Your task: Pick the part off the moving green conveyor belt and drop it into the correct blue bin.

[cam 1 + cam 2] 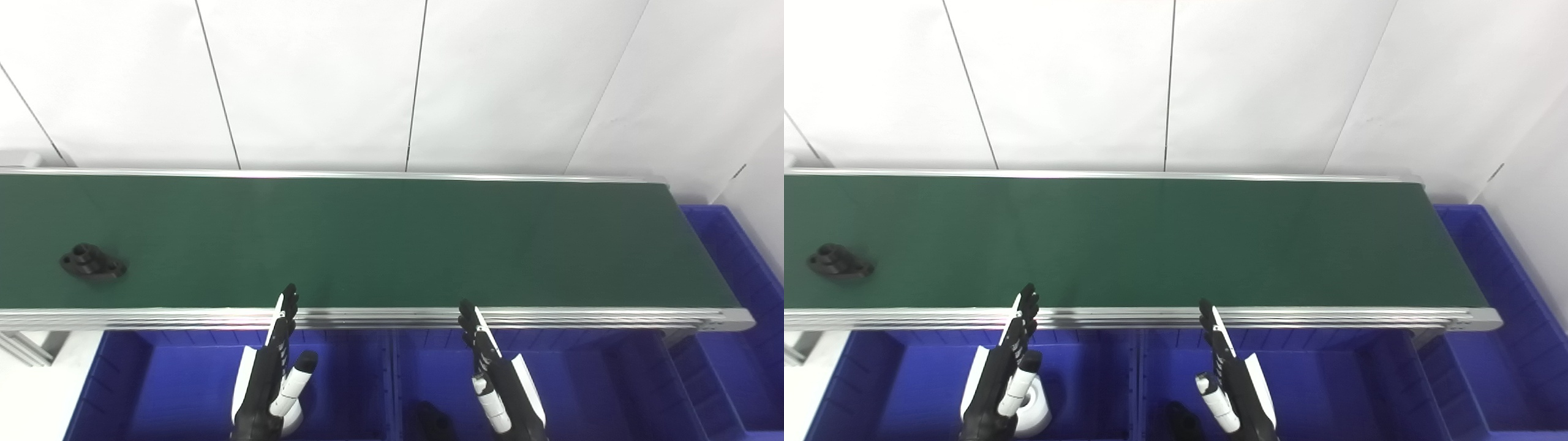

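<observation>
Fingers of left hand (269, 380) and right hand (499, 380) straight, spread, holding nothing, poised over blue bins (184, 380) near belt edge. Black part (93, 262) far left on green conveyor belt (392, 239), well apart from both. Risk: mistimed reach, part rides past. Dark shape (432, 419) in middle bin, possibly sorted part.

Evenly lit white wall panels (318, 79) with thin dark seams rise behind, meeting another white wall at right.

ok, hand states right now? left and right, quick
Left hand: open, fingers extended, holding nothing, over a blue bin.
Right hand: open, fingers extended, holding nothing.
</observation>
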